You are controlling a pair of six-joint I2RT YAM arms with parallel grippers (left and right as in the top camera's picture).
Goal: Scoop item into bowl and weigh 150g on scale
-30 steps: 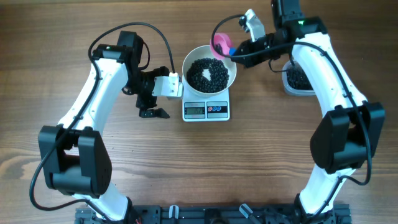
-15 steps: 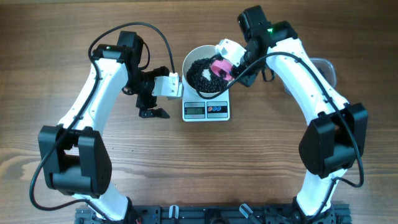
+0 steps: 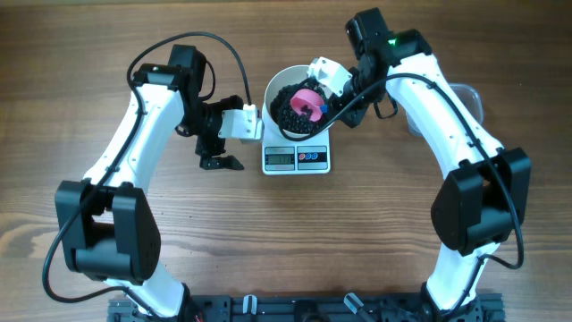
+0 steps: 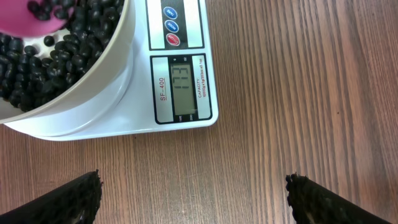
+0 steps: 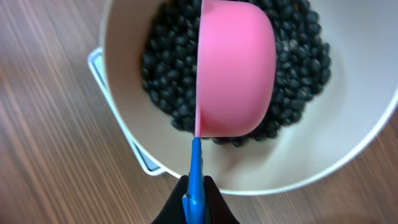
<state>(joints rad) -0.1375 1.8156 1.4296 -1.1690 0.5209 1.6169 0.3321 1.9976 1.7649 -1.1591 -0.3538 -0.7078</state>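
The pincer (image 5: 194, 206) grips a pink scoop (image 5: 236, 68) tipped over the bowl (image 5: 368, 99) of beans (image 5: 163, 71).

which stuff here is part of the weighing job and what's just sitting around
In use: beans, white bowl, scale, pink scoop, right claw shut on the scoop.
Idle: left claw, open beside the scale; clear tub, mostly hidden behind right arm.

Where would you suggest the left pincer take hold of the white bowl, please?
Probably by the thin rim of the bowl, on its left side, coming down from above, one finger inside and one outside. The bowl looks too wide to span, and the pink scoop in the right pincer occupies its right side.
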